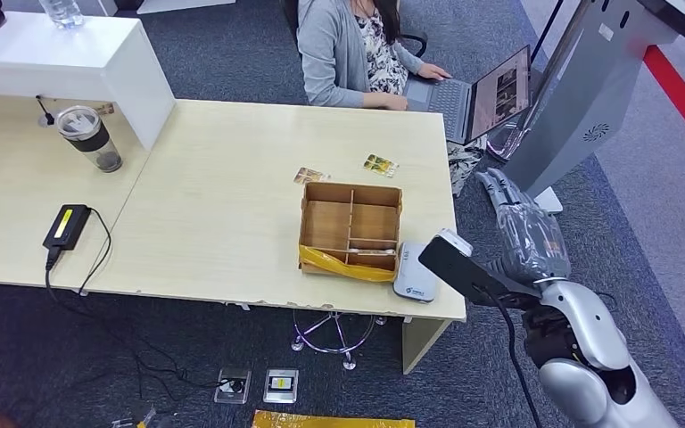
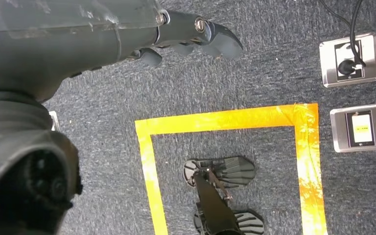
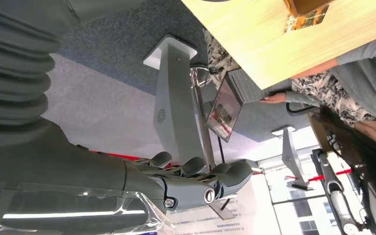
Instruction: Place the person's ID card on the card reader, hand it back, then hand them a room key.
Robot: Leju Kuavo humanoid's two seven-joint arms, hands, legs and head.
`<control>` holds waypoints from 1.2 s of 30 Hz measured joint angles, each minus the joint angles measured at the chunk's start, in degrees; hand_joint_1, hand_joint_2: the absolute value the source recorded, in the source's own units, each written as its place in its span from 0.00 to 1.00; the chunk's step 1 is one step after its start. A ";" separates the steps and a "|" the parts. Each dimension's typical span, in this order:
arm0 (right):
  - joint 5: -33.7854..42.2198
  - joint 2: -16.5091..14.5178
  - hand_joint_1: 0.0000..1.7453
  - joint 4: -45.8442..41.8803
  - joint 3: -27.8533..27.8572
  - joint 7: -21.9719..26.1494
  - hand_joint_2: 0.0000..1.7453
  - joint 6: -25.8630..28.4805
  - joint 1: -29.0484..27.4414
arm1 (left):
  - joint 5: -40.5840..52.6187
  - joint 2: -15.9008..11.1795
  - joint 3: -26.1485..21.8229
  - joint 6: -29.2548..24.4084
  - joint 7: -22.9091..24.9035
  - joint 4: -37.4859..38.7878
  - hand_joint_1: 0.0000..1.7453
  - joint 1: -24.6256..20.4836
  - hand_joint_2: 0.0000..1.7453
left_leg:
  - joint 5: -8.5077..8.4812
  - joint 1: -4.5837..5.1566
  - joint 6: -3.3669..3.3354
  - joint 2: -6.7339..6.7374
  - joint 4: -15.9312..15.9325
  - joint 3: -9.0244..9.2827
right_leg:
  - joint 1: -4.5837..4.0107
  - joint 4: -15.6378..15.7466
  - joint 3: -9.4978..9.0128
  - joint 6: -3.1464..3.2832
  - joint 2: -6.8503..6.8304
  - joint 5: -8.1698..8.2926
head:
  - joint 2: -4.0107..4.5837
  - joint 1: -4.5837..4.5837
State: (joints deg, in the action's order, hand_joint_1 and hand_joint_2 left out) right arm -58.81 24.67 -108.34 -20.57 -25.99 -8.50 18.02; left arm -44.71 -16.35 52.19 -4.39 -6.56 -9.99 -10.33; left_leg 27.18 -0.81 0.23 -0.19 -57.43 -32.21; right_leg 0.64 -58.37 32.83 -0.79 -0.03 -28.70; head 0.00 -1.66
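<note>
While a person (image 1: 352, 49) types at a laptop (image 1: 491, 94) beyond the far edge of the tabletop (image 1: 223, 196), the robot's right hand (image 1: 507, 198) hangs off the tabletop's right end, its fingers (image 3: 200, 169) gently curled, close together and holding nothing. Plastic wrap on the forearm blurs the hand's outline from the head camera; the right wrist camera shows the fingers plainly against a grey kiosk stand (image 3: 176, 98). The left hand (image 2: 186, 36) appears from its own wrist camera above carpet marked with yellow tape (image 2: 225, 120), its fingers curled in and empty.

Two small cards lie flat on the tabletop just beyond a partitioned cardboard box (image 1: 350, 227): one card (image 1: 309, 176) touches or nearly touches the box's far left corner, its long axis running roughly along the box's back wall; the other card (image 1: 381, 164) sits slightly farther off toward the person, tilted a little. Their printing is too small to read, so which is the ID cannot be told. A white card reader (image 1: 416, 272) rests just right of the box at the near edge, partly hidden by a dark flat part (image 1: 464, 272) on the right arm.
</note>
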 joint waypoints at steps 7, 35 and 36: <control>-2.28 -3.85 0.00 3.77 -3.22 0.74 1.00 0.75 -0.01 | 0.37 -0.01 0.00 0.02 0.00 0.00 0.00 -0.06 0.00 | 0.00 0.00 0.00 0.00 0.00 0.00 | -0.01 0.00 0.01 0.00 0.00 0.00 | 0.00 -0.01; -8.58 -11.82 0.00 9.09 -10.39 2.34 1.00 -1.66 1.81 | 0.75 -0.06 0.00 -0.01 -0.29 0.04 0.00 -0.08 0.00 | -0.01 -0.01 0.02 0.00 0.01 0.01 | -0.02 -0.01 0.01 0.01 0.01 0.00 | 0.00 -0.02; -8.91 -12.16 0.00 9.61 -10.48 2.54 1.00 -1.37 2.00 | 0.84 -0.07 0.00 -0.01 -0.33 0.04 0.00 -0.08 0.00 | -0.01 -0.01 0.02 0.00 0.01 0.01 | -0.02 -0.01 0.01 0.01 0.01 0.00 | 0.00 -0.02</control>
State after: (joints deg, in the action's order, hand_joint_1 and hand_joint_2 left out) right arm -67.72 12.51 -98.74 -31.05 -23.45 -9.86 20.02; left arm -43.88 -16.42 52.19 -4.40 -6.89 -9.94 -10.41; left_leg 27.17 -0.82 0.25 -0.19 -57.42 -32.20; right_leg 0.62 -58.37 32.84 -0.78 -0.03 -28.71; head 0.00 -1.67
